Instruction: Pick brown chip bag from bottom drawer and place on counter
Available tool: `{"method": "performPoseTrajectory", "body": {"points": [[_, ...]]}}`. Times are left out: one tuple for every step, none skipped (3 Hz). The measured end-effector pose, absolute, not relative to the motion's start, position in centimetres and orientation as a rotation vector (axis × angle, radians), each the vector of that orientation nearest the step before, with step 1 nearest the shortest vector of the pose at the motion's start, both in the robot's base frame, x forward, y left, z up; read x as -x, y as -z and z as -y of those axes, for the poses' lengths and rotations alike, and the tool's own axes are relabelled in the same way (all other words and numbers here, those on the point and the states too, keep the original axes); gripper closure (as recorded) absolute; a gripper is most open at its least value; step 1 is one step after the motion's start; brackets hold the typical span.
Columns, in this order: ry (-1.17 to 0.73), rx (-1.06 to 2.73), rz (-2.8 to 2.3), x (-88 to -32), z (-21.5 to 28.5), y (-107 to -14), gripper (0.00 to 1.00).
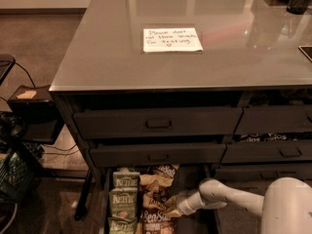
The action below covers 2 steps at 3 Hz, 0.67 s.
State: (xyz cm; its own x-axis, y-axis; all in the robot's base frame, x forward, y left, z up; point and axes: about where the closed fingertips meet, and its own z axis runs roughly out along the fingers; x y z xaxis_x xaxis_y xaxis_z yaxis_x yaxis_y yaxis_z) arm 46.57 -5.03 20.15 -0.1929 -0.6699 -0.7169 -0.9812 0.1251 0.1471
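Down at the foot of the cabinet, the robot's white arm (pixel 229 199) reaches in from the right. Its pincer (pixel 171 211) sits low inside the long, dark grey-black bottom drawer (pixel 194 183), which stands pulled open. From where I stand I cannot tell whether the pincer is clenched or released, because its tip is lost among the packets. The small dark brown snack bag with white "Sea Salt" lettering (pixel 157 220) lies in that drawer just left of the pincer and a little nearer to me, touching it or all but touching. Further left of the pincer runs a column of green Kettle bags (pixel 124 200), and just up and left of it lies a crumpled tan-and-cream bag (pixel 153 188). Well above the pincer spreads the wide, glossy grey bench (pixel 102 52), with a white handwritten paper note (pixel 172 39) lying flat on it.
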Motion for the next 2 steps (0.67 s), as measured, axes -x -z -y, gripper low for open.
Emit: {"method": "performPoseTrajectory", "body": {"points": [[-0.814,1.579,-1.918,-46.3,5.3,-21.8,1.0],[-0.768,1.538,-1.912,-46.4,6.6,-25.7,1.0]]}}
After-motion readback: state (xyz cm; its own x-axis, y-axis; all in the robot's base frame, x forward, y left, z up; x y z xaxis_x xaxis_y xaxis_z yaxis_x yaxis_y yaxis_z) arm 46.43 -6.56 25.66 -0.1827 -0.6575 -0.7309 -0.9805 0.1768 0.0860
